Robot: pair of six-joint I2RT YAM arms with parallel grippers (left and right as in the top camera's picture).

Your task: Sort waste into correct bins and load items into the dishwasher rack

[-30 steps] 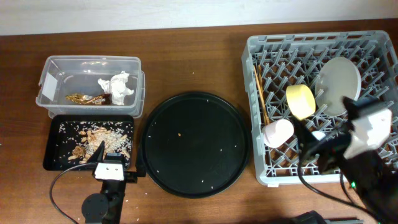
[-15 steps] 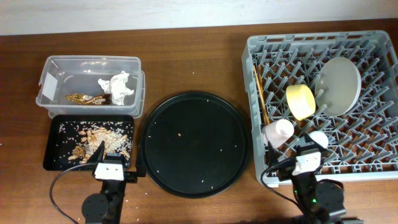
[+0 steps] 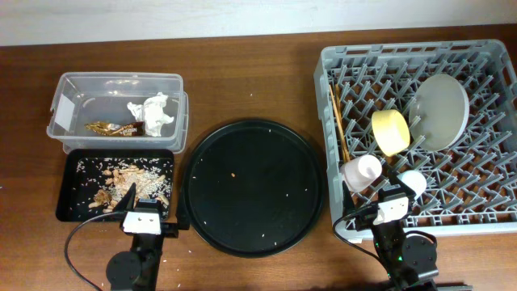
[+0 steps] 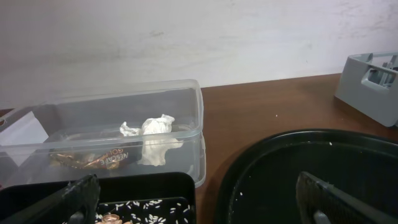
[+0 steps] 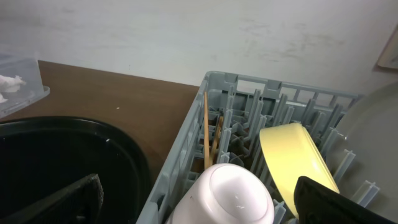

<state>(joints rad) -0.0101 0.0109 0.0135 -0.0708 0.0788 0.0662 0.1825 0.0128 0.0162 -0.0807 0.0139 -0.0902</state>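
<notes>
A: Tool status?

B: Left tool (image 4: 199,198): fingers spread wide, nothing between them. It sits at the near edge of the desk (image 3: 242,81), right at the front rim of the black tray (image 3: 65,187). Right tool (image 5: 199,200): also wide open and empty, at the front edge of the rack (image 3: 326,121), with the pink cup (image 3: 360,171) directly ahead of it.

A: Waste?

B: The tissue (image 3: 155,113) and wrapper (image 3: 109,128) lie in the clear tub (image 3: 73,81), far left. The tissue is in the right half, with the wrapper touching it on the left. The scraps (image 3: 125,182) and crumbs are in the black tray, just in front of the tub. A few specks are on the round tray (image 3: 250,145) mid-desk.

A: Dishes?

B: All are in the rack, on the right side.
- The plate (image 3: 440,109) stands on edge, leaning among the pegs at far right.
- The yellow bowl (image 3: 391,131) is on edge just left of the plate.
- The pink cup is in the front-left area, its base toward the right wrist camera.
- The light blue cup (image 3: 413,180) is near it on the right, close to the front wall.
- The chopsticks (image 3: 338,121) lie side by side along the left wall, running front to back.
</notes>
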